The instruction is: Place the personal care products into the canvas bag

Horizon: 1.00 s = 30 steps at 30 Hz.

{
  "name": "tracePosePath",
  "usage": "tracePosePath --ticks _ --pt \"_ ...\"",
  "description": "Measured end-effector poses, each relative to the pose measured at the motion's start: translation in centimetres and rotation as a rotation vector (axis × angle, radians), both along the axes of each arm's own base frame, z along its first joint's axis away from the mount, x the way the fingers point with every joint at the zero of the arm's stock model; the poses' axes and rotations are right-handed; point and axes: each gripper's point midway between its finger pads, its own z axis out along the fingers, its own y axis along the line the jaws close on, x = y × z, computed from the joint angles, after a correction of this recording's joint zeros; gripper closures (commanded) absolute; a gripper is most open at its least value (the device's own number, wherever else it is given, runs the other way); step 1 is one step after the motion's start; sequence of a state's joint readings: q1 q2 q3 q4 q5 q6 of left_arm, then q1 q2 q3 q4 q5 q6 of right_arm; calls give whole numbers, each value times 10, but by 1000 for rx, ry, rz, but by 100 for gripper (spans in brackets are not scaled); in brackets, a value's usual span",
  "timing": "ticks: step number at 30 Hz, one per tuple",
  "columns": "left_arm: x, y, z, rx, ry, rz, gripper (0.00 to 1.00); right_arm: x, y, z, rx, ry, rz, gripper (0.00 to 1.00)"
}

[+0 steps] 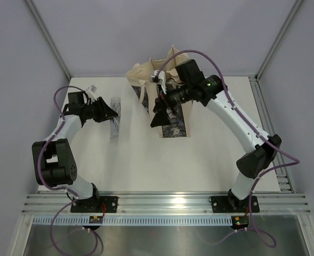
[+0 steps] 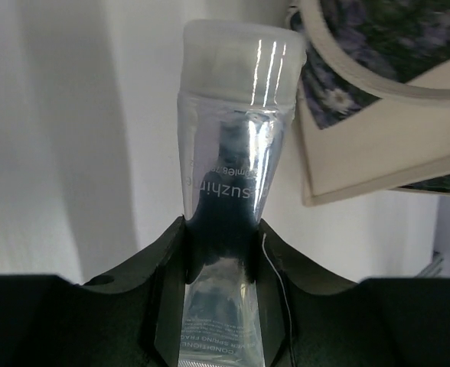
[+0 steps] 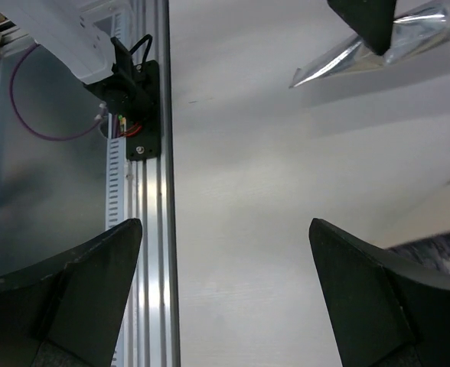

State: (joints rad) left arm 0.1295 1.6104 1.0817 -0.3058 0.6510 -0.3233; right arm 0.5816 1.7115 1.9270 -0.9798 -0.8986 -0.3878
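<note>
Now the step in hand is the pick-up of the tube [image 1: 115,118], as I judge it. In the top view it is left of centre above the tabletop [image 1: 146,165], and the left claw [image 1: 112,111] is pressed together on it. The left wrist view shows this closely: the two black jaws pinch the flat body of the tube, below the clear cap [image 2: 240,57], which points to the top of the frame. The tube is lifted off the tabletop.

The bag [image 1: 175,125] stands upright at upper centre of the top view, well apart from the tube, on its right. The right claw [image 1: 158,114] hangs in front of the bag's printed side, spread wide and holding nothing. Its wrist view shows only bare tabletop between the jaws.

The next move, I think, calls for raising the tube higher than the bag's rim, carrying it to the right until it is over the mouth, and releasing it there. The right arm is close to the mouth, so the left one must keep away from it.
</note>
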Motion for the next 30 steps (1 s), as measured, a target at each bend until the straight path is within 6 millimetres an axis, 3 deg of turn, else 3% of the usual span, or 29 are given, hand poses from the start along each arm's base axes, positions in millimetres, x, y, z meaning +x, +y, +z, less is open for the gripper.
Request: tracePosePath --ticks 4,9,14,19,24,27,30 --pt "-17 -16 34 -125 -77 28 68 -6 37 -12 -20 108 -9 1" --pt "-34 -29 78 -238 -182 34 68 14 65 -35 -88 201 -238 1" --pt "-50 -37 110 -305 -254 21 67 12 101 -51 -113 236 -378 1" --pt "-63 -44 124 -364 -267 8 67 22 128 -79 -140 241 -462 0" --pt "-64 -46 129 -407 -250 15 67 34 142 -104 -178 218 -531 1" --pt "-65 -48 130 -446 -239 30 67 39 147 -105 -174 177 -569 2" --pt "-67 -49 131 -484 -226 43 67 42 152 -99 -157 135 -603 13"
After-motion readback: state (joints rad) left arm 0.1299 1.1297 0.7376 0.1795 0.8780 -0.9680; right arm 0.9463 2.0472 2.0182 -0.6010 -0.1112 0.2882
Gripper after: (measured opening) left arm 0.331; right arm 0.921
